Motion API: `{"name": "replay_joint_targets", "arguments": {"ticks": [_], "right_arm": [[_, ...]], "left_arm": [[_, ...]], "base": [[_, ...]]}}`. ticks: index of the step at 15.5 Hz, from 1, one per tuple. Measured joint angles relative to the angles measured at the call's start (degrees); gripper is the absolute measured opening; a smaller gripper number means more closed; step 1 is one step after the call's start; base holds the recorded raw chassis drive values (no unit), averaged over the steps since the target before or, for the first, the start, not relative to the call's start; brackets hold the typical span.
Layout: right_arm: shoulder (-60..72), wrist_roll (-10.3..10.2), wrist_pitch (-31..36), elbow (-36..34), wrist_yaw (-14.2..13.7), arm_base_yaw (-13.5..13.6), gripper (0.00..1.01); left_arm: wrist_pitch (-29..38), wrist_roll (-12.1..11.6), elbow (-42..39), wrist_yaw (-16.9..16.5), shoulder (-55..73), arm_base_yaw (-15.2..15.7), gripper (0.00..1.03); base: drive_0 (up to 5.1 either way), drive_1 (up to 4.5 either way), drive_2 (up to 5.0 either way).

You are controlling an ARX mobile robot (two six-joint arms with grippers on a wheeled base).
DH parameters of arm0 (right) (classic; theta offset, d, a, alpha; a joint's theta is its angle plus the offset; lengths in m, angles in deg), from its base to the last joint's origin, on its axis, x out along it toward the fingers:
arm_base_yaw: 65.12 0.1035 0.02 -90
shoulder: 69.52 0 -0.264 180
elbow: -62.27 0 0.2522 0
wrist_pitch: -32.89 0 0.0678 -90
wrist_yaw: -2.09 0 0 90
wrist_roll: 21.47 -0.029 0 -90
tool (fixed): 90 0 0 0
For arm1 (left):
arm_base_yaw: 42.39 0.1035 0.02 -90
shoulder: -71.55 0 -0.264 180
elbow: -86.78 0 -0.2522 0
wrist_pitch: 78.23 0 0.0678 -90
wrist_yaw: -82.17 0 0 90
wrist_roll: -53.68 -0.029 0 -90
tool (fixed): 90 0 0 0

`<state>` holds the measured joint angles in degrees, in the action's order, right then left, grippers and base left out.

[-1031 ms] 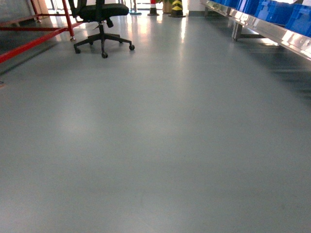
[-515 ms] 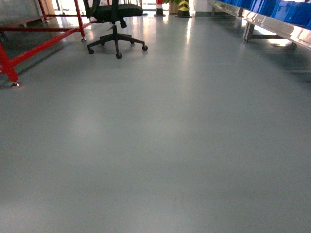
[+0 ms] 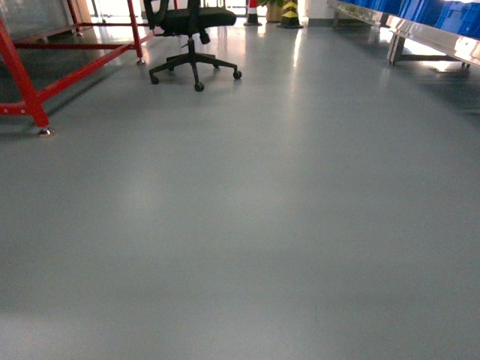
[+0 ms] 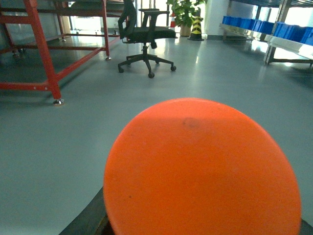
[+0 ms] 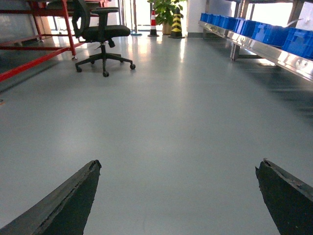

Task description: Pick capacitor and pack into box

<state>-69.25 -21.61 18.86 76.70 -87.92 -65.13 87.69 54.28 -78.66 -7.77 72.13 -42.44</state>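
Floor [image 3: 247, 225], grey and glossy, across nearly the whole head view; black office chair [image 3: 193, 30] and red frame [image 3: 30, 90] at upper left, steel rack with blue bins [image 3: 435, 19] at upper right. Chair and red frame further right than a moment ago, more of the frame's foot in view: probably the base rolling and turning, so a transit stretch rather than any packing. No arm, no box anywhere here.

Left wrist view: capacitor [image 4: 203, 169], bright orange, filling the lower frame right against the lens, apparently carried in the left gripper. Fingers almost wholly hidden behind it, only dark slivers at the bottom edge; grip itself impossible to confirm.

Right wrist view: right gripper [image 5: 178, 196] spread wide, dark fingertips [image 5: 73, 196] at the lower corners, bare floor between, nothing held. Potted plant [image 5: 164, 10] and striped post at the far end. Box out of sight in every view; its whereabouts unknown.
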Motion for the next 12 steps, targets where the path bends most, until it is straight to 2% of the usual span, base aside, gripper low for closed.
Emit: {"name": "replay_joint_targets", "arguments": {"ticks": [12], "right_arm": [[0.0,0.0,-0.02,0.0,0.0,0.0,0.98]], "left_arm": [[-0.02,0.0,0.0,0.0,0.0,0.0,0.44]], "base": [[-5.0,2.46,2.5]]}}
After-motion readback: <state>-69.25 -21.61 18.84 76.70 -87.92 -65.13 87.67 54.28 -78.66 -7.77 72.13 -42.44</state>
